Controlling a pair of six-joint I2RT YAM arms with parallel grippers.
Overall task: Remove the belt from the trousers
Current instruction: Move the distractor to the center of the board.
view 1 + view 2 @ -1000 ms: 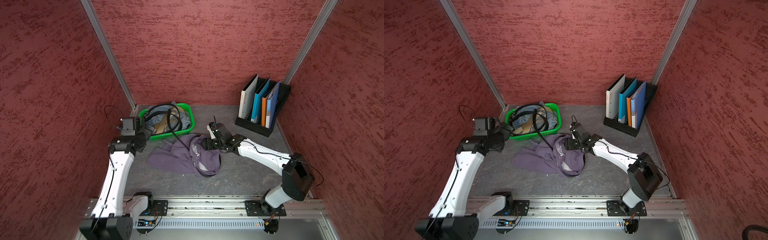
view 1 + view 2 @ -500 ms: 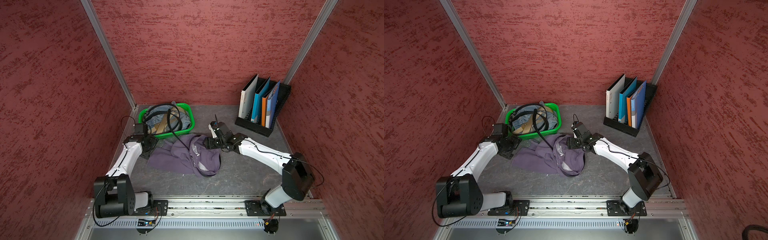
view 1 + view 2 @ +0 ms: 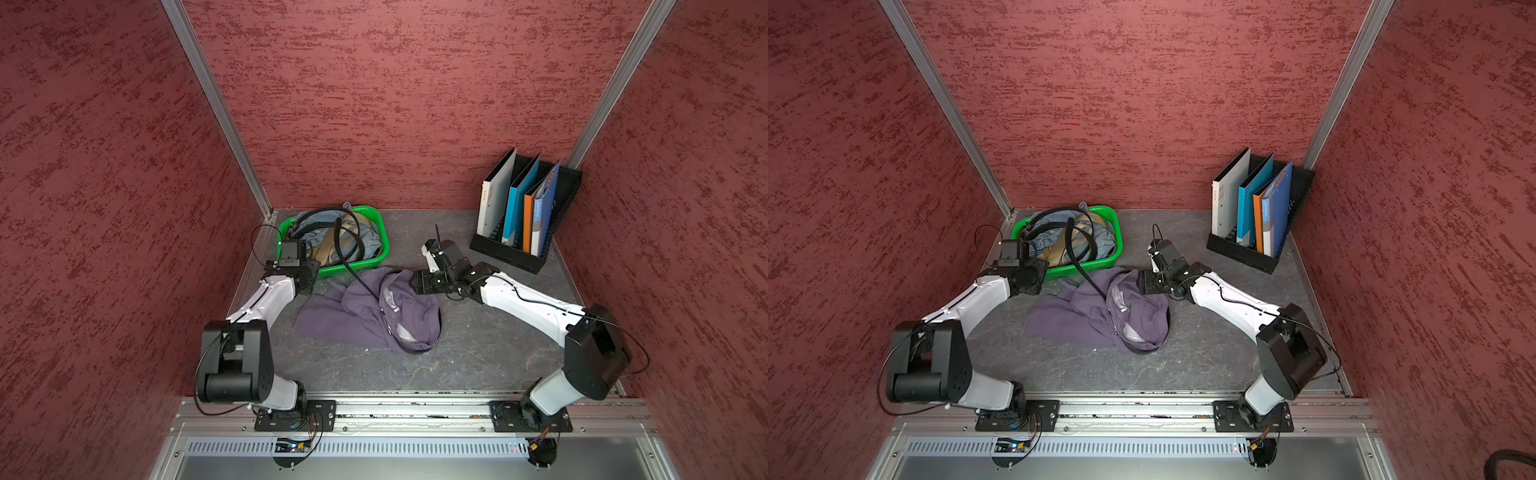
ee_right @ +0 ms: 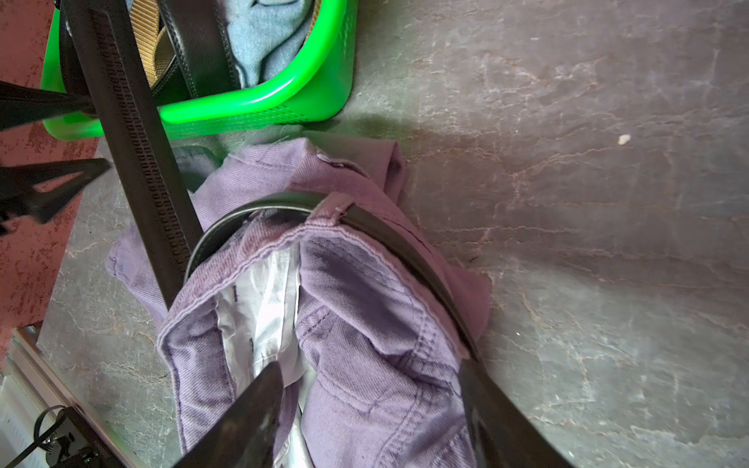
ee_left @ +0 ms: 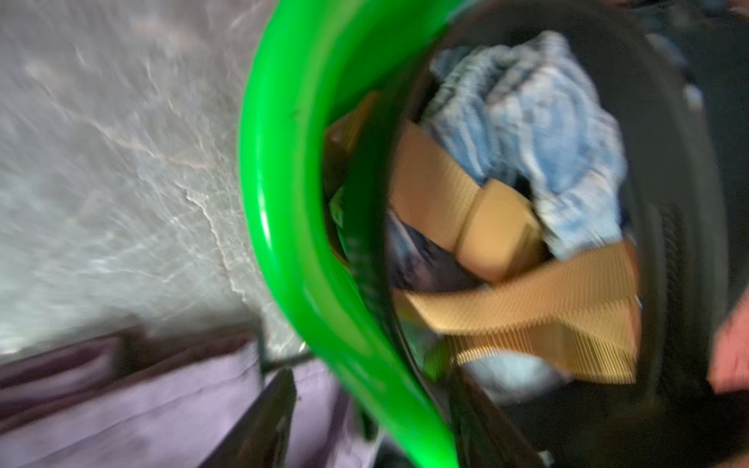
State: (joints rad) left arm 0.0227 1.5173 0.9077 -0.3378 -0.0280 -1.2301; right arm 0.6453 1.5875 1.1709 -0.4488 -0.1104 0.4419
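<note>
Crumpled mid-table: soft lavender-grey trousers (image 3: 365, 320), the long narrow black belt (image 4: 405, 251) threaded through a waistband loop and trailing over the front rim of a green plastic basket (image 3: 370, 262) stuffed with pale blue denim (image 5: 547, 133) and a tan webbing belt (image 5: 506, 308). Astride the waistband, jaws wide, nothing clearly pinched: the right gripper (image 4: 371, 366); at the basket's near corner: the left gripper (image 3: 311, 279), open, though whether its jaws are moving is impossible to tell through blur. Open grey tabletop (image 3: 478, 340) beyond, up to a black file rack (image 3: 511, 255) of upright folders (image 3: 515, 199).
</note>
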